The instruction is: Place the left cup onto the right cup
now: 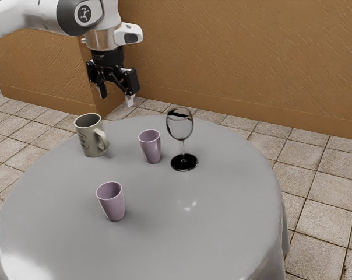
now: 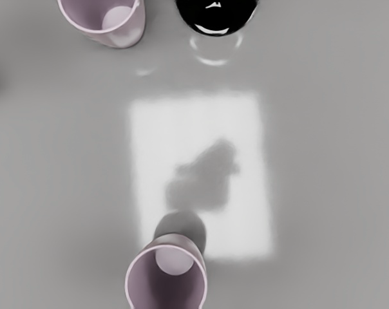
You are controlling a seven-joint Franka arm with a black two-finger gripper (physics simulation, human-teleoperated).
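Front lilac cup stands upright, mouth up, on the grey bench, toward the exterior view's lower left and apart from every other item. Rear lilac cup also stands upright, farther back and toward the exterior view's right, just beside the wine glass but not touching it. The wine glass is upright on a dark foot. A beige mug stands at the exterior view's left of the rear cup, with its handle facing the exterior view's right. My end effector hangs in the air above the middle of the bench, over the gap between the front cup and the rear cup and well clear of both. Its fingers point downward and are spread wide. Nothing sits between them, and they touch neither cup, the mug, the glass nor the bench. In the wrist view, the front lilac cup shows its open mouth and pale inner bottom, and the rear lilac cup lies beside the black foot of the wine glass. Between the two cups the bench carries a bright rectangular patch with a dark shadow at its centre.
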